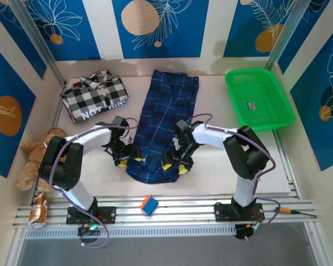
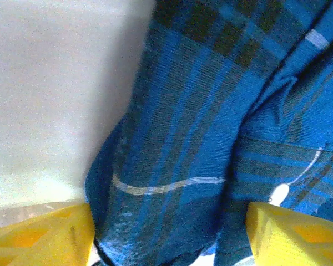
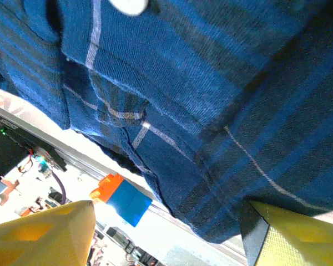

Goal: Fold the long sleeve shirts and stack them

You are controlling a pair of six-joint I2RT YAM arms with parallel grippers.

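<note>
Where the top view looks down on the surface [image 1: 211, 180], the dark blue plaid shirt [image 1: 164, 119] lies at centre as a long strip from 12 o'clock to 6 o'clock, its near end bunched. The left gripper [image 1: 127, 161] sits at that end's 9 o'clock side and the right gripper [image 1: 175, 168] at its 3 o'clock side. The black-and-white checked shirt [image 1: 94, 97] lies crumpled at 10 o'clock, well apart. A green basket [image 1: 233, 88] stands at 2 o'clock, a teddy bear [image 1: 36, 158] at 8 o'clock, and a blue-and-orange block [image 1: 149, 205] at 6 o'clock. In the left wrist view, the yellow fingers [image 2: 39, 238] stand wide with plaid cloth [image 2: 200, 138] between them, and bare surface shows at 10 o'clock. In the right wrist view, the fingers [image 3: 299, 238] likewise stand wide under the shirt's hem [image 3: 211, 83], with the block at 7 o'clock. Neither gripper pinches the cloth.
</note>
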